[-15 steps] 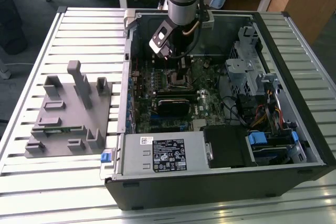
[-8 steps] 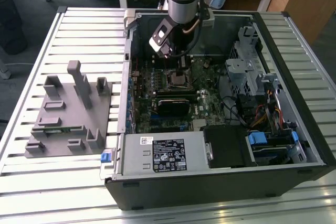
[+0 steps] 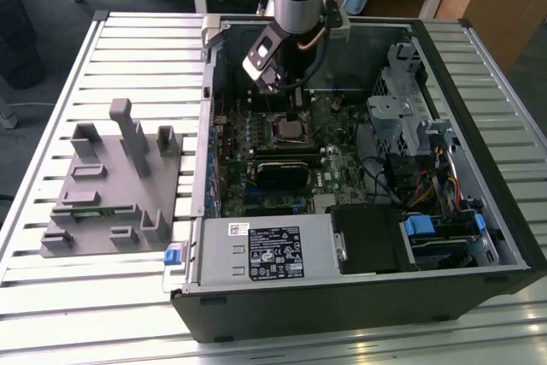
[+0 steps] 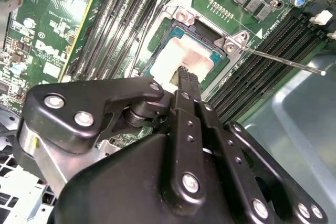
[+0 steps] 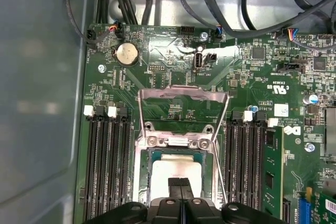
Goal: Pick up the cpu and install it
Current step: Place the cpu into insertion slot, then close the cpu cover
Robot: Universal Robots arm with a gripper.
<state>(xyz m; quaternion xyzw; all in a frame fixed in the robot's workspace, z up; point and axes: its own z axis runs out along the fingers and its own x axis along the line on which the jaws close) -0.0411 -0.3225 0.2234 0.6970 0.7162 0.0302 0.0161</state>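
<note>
The cpu, a small square chip with a silvery top, lies flat in the motherboard socket inside the open computer case. It also shows in the first wrist view as the cpu and in the exterior view as the cpu. My gripper stands straight above it. Its two black fingers are pressed together, and the tips reach the middle of the chip's top. The same gripper shows a thin seam between the shut fingers. In the exterior view the gripper hangs down into the case.
The socket's metal load plate stands flipped open, and its thin lever sticks out sideways. Memory slots flank the socket. A grey plastic fixture lies on the slatted table at the exterior view's left. A drive cage and cables fill the case's right.
</note>
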